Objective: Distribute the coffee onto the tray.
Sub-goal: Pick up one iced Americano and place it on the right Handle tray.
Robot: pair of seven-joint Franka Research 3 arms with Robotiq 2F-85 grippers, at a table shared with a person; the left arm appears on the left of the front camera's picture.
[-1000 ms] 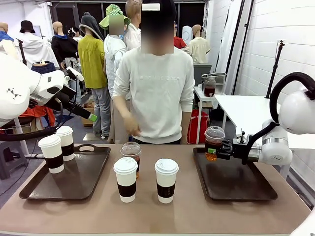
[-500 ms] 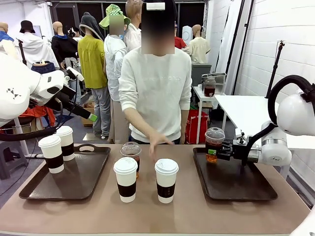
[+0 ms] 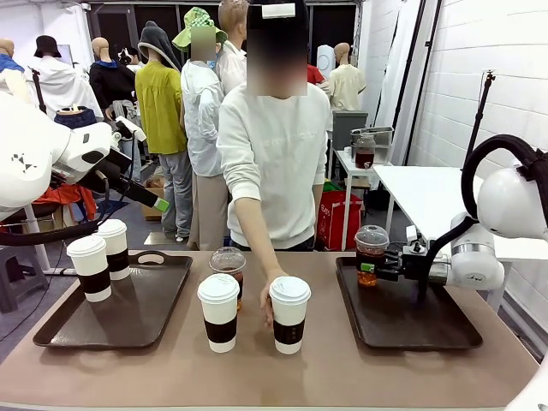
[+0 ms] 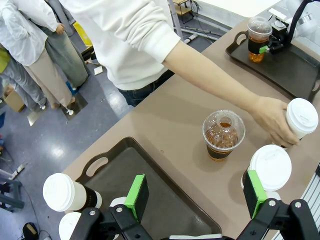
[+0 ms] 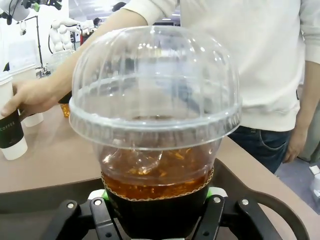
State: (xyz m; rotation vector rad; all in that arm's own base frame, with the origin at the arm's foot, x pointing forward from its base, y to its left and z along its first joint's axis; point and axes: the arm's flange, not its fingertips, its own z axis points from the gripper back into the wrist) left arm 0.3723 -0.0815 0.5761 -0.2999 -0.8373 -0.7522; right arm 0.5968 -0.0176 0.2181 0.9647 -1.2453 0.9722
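Note:
My right gripper [image 3: 372,266] is shut on a clear dome-lidded cup of amber coffee [image 3: 372,253] [image 5: 155,125], low over the far left corner of the right tray [image 3: 419,325]. Whether the cup touches the tray is unclear. My left gripper [image 3: 159,204] [image 4: 196,196] hangs open and empty high above the left tray [image 3: 137,312], which holds two white sleeved cups [image 3: 89,267] [image 3: 113,248]. Mid-table stand a second clear cup [image 3: 229,265] [image 4: 223,135] and two white cups [image 3: 219,311] [image 3: 289,312]. A person's hand [image 3: 267,304] [image 4: 272,120] grips the right-hand white cup.
The person stands at the far side of the table, one arm stretched over its middle. Most of the right tray's floor [image 4: 300,75] is bare. The near half of the left tray [image 4: 165,200] is bare too.
The person's hand came down and took hold of the right-hand white cup. My right gripper sank slightly with the clear cup. The left arm stayed still.

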